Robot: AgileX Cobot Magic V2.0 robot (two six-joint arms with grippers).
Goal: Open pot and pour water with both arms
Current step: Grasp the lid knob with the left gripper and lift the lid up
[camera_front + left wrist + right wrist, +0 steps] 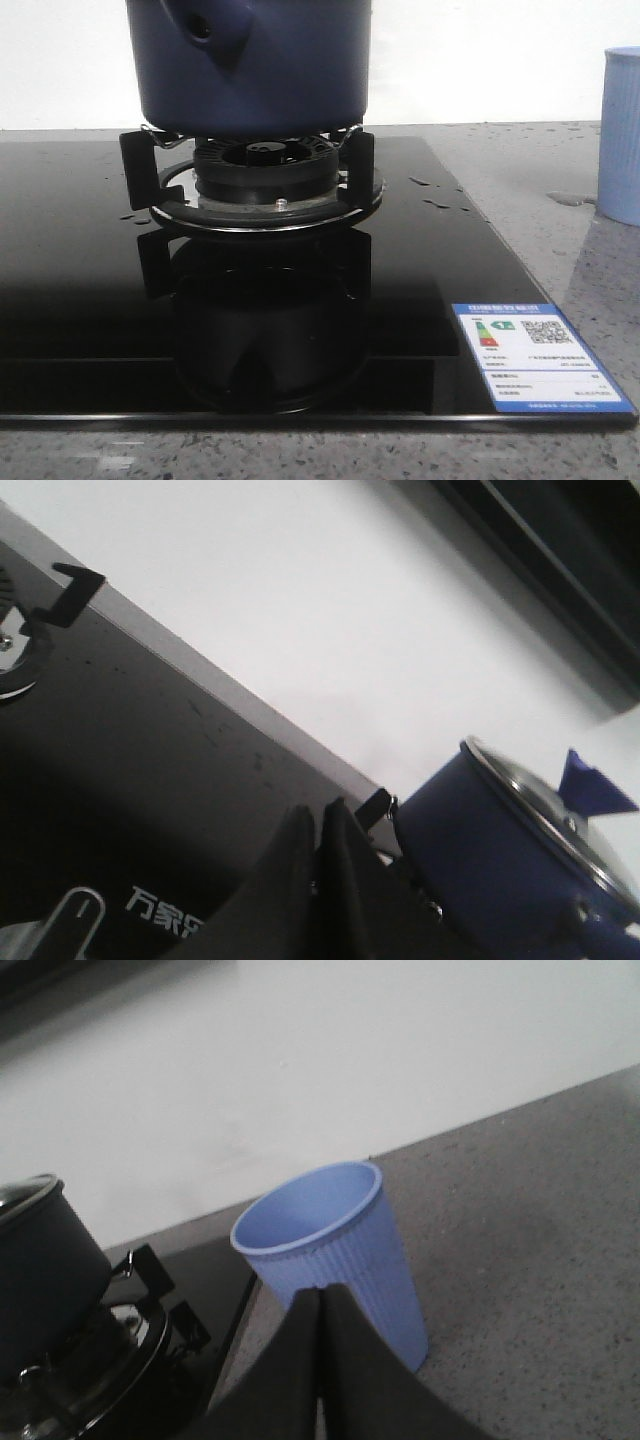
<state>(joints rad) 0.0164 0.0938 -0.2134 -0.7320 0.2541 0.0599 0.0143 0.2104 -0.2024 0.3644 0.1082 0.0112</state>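
Glossy black glass hob point(90, 300) carries matte navy cylindrical pot point(250, 60).

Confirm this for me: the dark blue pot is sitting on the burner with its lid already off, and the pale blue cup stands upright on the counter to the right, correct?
Not quite. The lid is on the pot, as the left wrist view shows. The rest holds: the pot sits on the burner, and the cup stands upright on the counter to the right.
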